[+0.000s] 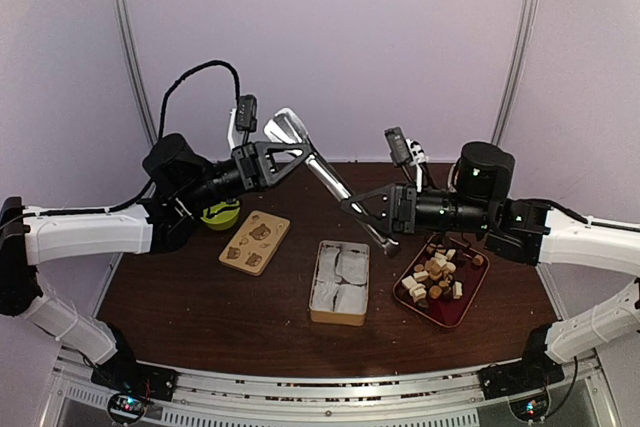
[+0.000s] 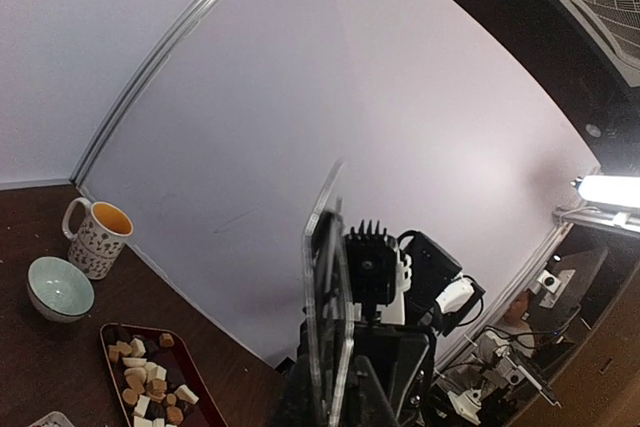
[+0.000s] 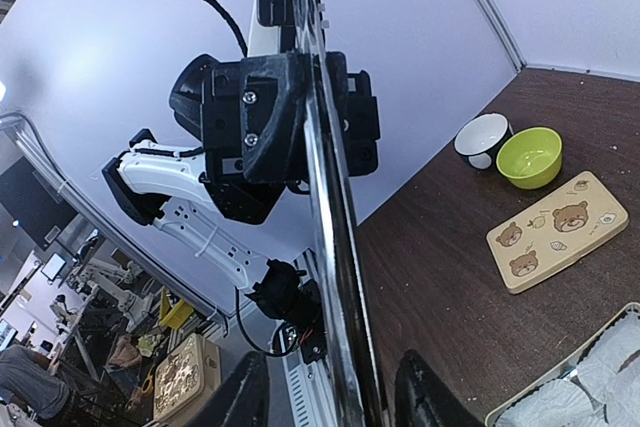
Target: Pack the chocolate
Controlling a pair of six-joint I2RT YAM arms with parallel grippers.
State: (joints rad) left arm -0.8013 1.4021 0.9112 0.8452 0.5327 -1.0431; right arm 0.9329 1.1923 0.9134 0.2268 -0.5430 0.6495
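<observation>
The chocolate point(image 1: 437, 275), small white, tan and dark pieces, lies heaped on a dark red tray point(image 1: 466, 309) at the right; it also shows in the left wrist view point(image 2: 148, 389). Metal tongs point(image 1: 325, 175) hang slanted in the air between both arms. My left gripper point(image 1: 300, 155) is shut on the tongs near their scoop end; they show edge-on in the left wrist view point(image 2: 325, 277). My right gripper point(image 1: 352, 204) is open around the lower part of the tongs point(image 3: 330, 197), its fingers point(image 3: 245, 392) apart from the metal.
A tan box point(image 1: 338, 319) lined with white paper liners sits mid-table. The bear-picture lid point(image 1: 255, 242) lies to its left, a green bowl point(image 1: 220, 213) behind that. A mug point(image 2: 95, 237) and a pale bowl point(image 2: 58, 289) stand at the back right.
</observation>
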